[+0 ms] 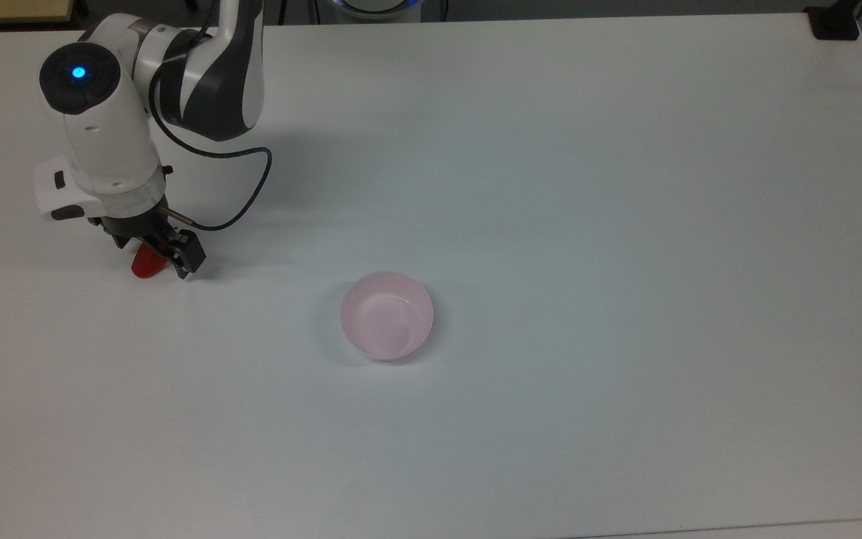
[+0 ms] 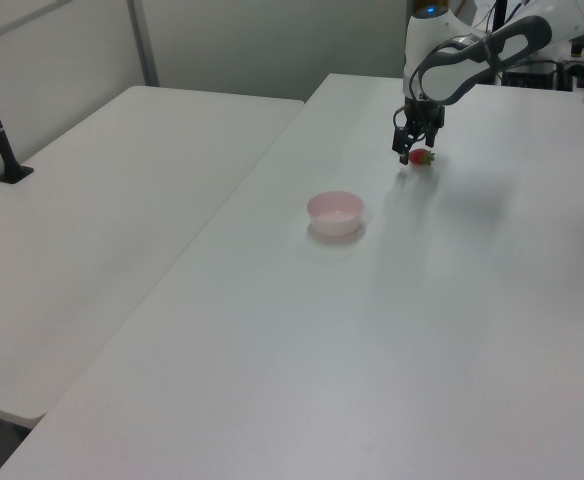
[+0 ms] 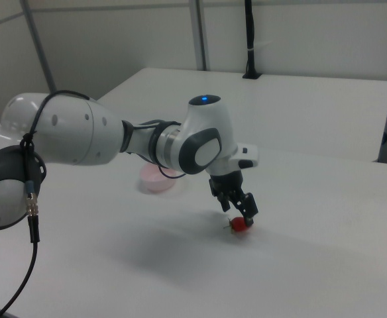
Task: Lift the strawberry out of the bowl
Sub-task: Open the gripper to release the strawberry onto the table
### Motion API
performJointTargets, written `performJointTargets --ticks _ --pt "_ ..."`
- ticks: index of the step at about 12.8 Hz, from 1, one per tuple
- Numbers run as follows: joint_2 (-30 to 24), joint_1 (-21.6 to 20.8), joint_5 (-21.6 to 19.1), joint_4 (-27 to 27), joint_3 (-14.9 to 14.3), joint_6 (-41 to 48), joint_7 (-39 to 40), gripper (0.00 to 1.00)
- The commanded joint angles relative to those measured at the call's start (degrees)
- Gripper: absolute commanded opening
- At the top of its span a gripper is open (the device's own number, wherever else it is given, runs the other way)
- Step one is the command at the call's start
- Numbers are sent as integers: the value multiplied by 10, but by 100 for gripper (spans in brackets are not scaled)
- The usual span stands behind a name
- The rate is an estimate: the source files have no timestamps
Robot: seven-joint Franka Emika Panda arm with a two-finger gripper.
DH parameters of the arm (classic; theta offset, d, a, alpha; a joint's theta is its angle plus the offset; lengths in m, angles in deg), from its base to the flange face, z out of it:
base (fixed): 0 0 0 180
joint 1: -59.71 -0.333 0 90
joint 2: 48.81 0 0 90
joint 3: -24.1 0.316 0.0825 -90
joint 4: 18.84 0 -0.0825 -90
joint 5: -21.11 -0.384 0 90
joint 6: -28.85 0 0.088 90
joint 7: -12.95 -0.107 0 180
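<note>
Right view: glossy red strawberry [image 3: 240, 225] lying on table [image 3: 326, 265], fingers [image 3: 250, 211] spread apart above it.

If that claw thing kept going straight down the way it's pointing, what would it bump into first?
Probably the strawberry lying on the white table right under the gripper, whose fingers look open around it. If it slipped past, it would meet the tabletop.

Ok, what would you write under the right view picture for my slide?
Robot arm's tool hovering open over a red strawberry lying on the white table, away from the pink bowl.
</note>
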Motion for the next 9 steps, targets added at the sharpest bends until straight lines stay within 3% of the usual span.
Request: performJointTargets --ticks 1,9 --pt "-58 -47 4 8 -4 67 7 100" --pt "-215 -181 -5 9 2 274 8 100"
